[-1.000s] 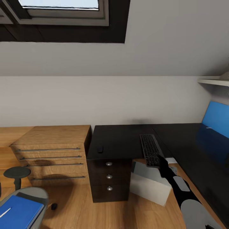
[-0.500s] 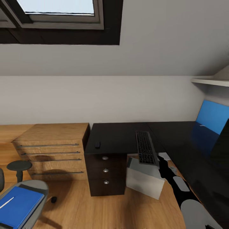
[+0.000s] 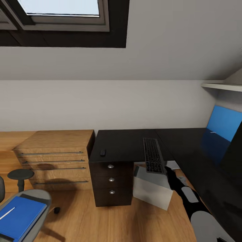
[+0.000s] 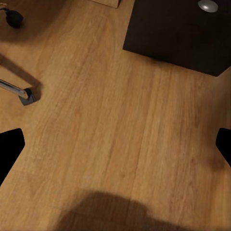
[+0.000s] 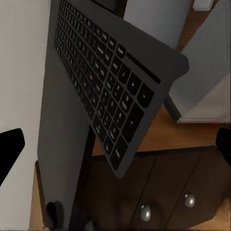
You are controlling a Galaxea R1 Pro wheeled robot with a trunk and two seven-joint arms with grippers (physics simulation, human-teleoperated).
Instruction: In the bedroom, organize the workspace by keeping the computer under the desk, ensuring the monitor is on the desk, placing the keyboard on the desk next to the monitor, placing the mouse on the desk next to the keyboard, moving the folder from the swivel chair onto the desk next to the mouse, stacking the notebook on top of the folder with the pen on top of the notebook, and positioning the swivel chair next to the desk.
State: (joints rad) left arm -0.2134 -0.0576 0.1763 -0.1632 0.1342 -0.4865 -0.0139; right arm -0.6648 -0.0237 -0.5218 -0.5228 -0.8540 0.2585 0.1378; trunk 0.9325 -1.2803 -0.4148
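You have a glossy black L-shaped desk (image 3: 124, 143) with round silver knobs on its black drawers, a slim black keyboard with dark grey keys (image 3: 153, 159), and a small black mouse (image 3: 103, 153). Beneath sits a plain light-grey tower case (image 3: 153, 193). A bright blue flat folder (image 3: 18, 216) rests on the grey upholstered chair (image 3: 40, 198); the floor (image 4: 120, 125) is warm honey-brown wood grain.

A home attic room fitted out as a study is shown; a skylight (image 3: 64, 8) is set in the sloping ceiling; a black desk (image 3: 134, 144), wooden drawer chest (image 3: 55, 151) and wood floor (image 3: 101, 222) are seen.
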